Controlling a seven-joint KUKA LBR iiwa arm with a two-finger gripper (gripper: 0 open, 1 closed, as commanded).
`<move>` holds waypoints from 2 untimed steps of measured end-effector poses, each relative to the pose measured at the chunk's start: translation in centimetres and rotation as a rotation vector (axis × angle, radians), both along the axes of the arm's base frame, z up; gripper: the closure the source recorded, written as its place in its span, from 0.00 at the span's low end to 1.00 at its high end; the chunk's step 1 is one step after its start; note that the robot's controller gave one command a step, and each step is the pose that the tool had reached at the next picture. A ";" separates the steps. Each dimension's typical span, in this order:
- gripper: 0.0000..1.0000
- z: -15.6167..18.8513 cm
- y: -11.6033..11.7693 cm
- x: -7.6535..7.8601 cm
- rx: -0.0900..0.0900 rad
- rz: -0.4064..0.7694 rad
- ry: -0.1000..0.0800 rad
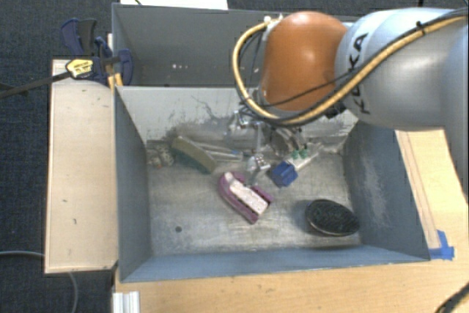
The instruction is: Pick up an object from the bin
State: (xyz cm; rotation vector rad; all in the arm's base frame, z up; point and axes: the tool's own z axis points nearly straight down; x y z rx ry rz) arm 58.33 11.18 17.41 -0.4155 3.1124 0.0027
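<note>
Inside the bin (pixel 139 179): loose things lie on the floor, mostly toward 12 o'clock.
Arm (pixel 410 70): in from 3 o'clock, with an orange cover (pixel 300 59) at the wrist.
Gripper (pixel 258 160): low over the floor's middle; apart or together, I cannot tell.
Purple-and-white block (pixel 244 198): just beside the gripper at 7 o'clock, long axis 10 to 4; the likeliest pick, I'd judge.
Black disc (pixel 331 218): well apart, 4 o'clock.
Blue piece (pixel 282 173): near, 4 o'clock.

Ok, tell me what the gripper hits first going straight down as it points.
The gripper would likely meet the purple-and-white block lying mid-bin, or the bare bin floor beside it; the small blue piece sits close by. Depth is unclear.
</note>
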 end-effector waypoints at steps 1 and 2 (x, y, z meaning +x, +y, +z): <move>0.00 -7.7 -4.6 -1.0 0.003 -0.182 0.001; 0.00 -9.3 -4.3 0.9 0.000 -0.005 0.021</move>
